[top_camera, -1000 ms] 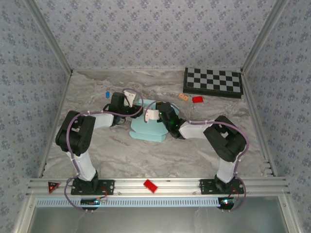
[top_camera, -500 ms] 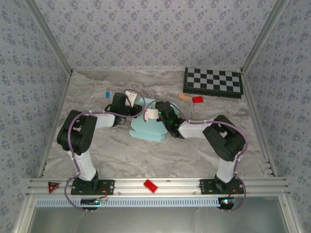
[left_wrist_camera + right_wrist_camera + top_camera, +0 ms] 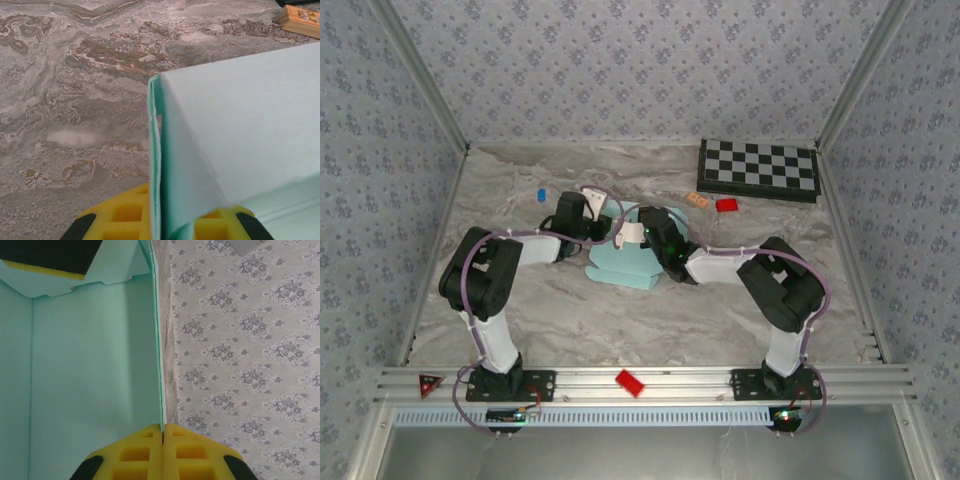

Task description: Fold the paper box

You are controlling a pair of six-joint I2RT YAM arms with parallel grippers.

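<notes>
Two grips hold the paper box (image 3: 620,268), resting on the surface (image 3: 570,320) between them: the left pincer (image 3: 162,222) clenched on a folded edge, the right pincer (image 3: 163,440) clenched on a thin side wall.

marbled grey table (image 3: 570,320): mint paper box (image 3: 625,265) at centre, checkered board (image 3: 758,168) upper right, red block (image 3: 727,205), wooden block (image 3: 698,199), small blue piece (image 3: 540,193).

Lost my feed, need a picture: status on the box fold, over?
Left claw shut on a folded-up wall of the paper box. Right claw shut on another wall's edge. Wooden block and red block lie behind, apart from it.
</notes>
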